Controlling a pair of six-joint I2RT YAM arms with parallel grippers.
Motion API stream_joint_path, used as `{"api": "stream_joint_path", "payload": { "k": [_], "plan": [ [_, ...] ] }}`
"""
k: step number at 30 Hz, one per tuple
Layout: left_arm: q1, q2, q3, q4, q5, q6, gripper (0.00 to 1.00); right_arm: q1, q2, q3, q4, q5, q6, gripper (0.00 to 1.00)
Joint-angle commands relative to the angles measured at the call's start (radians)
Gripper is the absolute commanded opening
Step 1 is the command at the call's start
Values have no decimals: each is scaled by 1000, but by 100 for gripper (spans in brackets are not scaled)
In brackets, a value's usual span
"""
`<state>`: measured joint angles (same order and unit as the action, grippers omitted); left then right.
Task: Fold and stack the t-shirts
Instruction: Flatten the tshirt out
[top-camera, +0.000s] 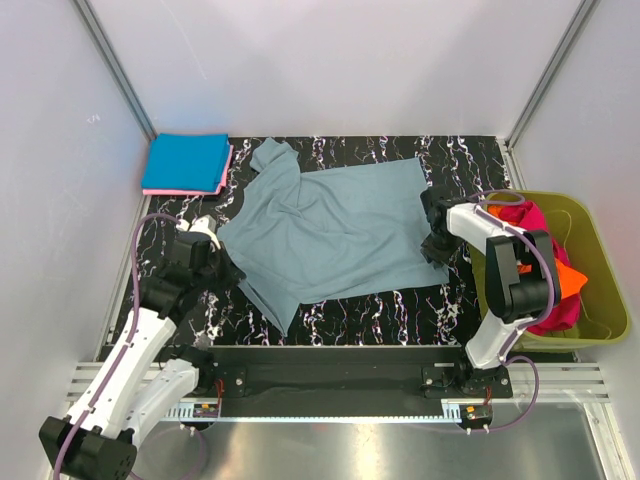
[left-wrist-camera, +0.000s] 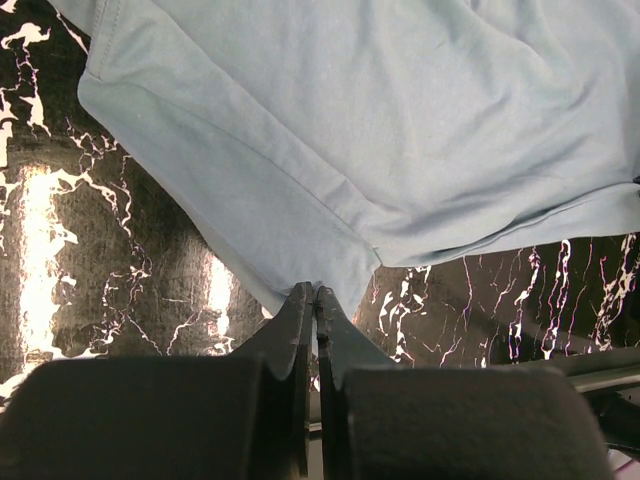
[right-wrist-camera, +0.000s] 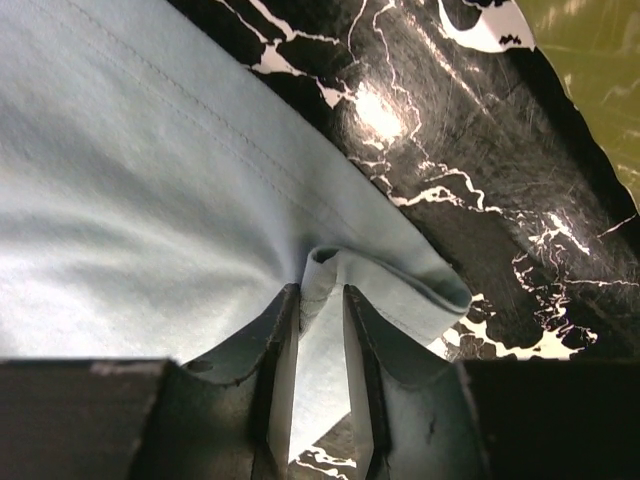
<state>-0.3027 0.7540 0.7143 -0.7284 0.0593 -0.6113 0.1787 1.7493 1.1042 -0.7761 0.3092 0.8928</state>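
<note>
Roughly, two are done: blue shirt (top-camera: 185, 160) on pink shirt (top-camera: 190, 192), stacked far-left. The grey shirt (top-camera: 335, 225) lies spread, unfolded, on the surface (top-camera: 350, 310). My left gripper (left-wrist-camera: 313, 290) is pinched shut on its edge. My right gripper (right-wrist-camera: 322, 290) straddles a bunched corner; it is not yet clamped. More shirts wait in the tub (top-camera: 605, 265).

Tabletop (top-camera: 400, 305): black slab with white marble veining, glossy, with glare patches in both wrist views. You have one grey-blue t-shirt (top-camera: 340, 230) lying open and wrinkled across its centre, hem toward 3 o'clock and sleeves toward 11 and 7 o'clock. At the 10 o'clock corner a folded bright blue t-shirt (top-camera: 185, 162) sits on a folded pink t-shirt (top-camera: 185, 191); only the pink edge shows. Olive-green tub (top-camera: 600, 280) stands at the 3 o'clock edge; you cannot tell whether it rests on the tabletop.
</note>
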Motion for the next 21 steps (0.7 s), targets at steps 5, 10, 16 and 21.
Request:
{"api": "stream_joint_path", "payload": {
  "k": [5,10,16,21],
  "plan": [
    [-4,-10,27,11,-4,-13,0,-27,-65,-32,-63,42,47,31],
    [-4,-10,31,7,-1,-5,0,-27,-19,-21,-51,64,46,25],
    [-4,-4,36,-3,-3,-2,0,-31,-2,-29,-31,89,46,22],
    [-4,1,47,-9,2,1,0,-39,35,-6,-6,113,5,22]
  ]
}}
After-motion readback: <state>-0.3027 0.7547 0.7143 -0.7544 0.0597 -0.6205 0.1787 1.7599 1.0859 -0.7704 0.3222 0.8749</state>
